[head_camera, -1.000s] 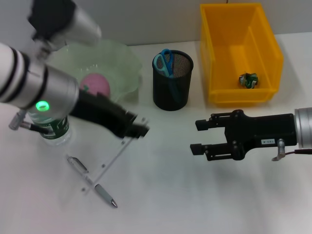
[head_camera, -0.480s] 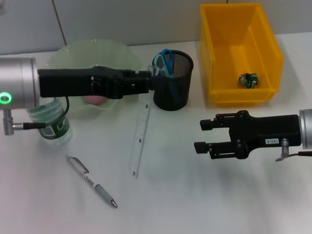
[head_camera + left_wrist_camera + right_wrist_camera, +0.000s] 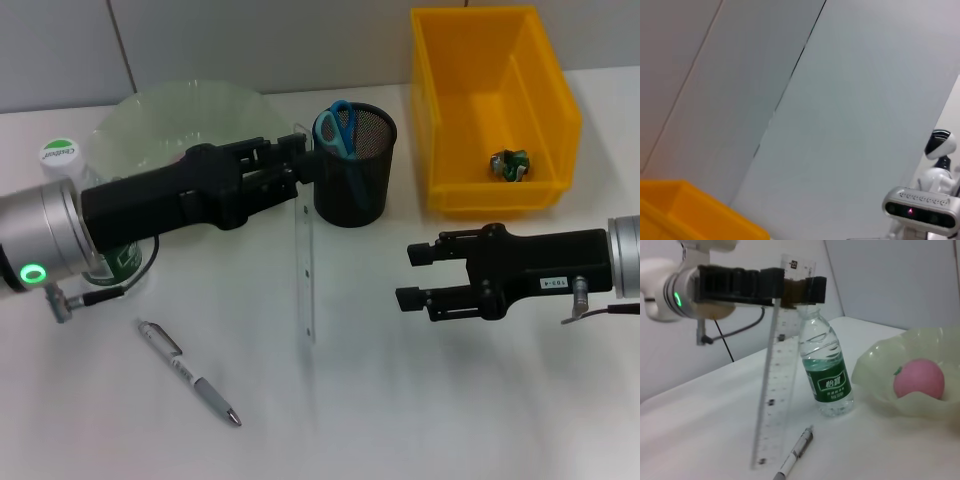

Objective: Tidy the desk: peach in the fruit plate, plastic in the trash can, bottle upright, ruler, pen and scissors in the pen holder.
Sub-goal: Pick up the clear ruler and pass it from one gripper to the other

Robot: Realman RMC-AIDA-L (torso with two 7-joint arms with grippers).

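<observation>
The left gripper (image 3: 303, 168), fingers clamped on the hanging ruler (image 3: 306, 262), must lift it over the holder (image 3: 354, 165) at its 3 o'clock; the right gripper (image 3: 418, 275) waits with fingers open, empty.

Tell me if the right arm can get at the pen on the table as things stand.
Probably yes. The right tool hovers open and empty over bare table, and the pen lies uncovered. The hanging ruler, held by the left tool, stands roughly between them.

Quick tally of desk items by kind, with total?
Ruler: 1
Pen: 1
Scissors: 1
Pen holder: 1
Bottle: 1
Peach: 1
Fruit plate: 1
Bin: 1
Crumpled plastic: 1
Total: 9
</observation>
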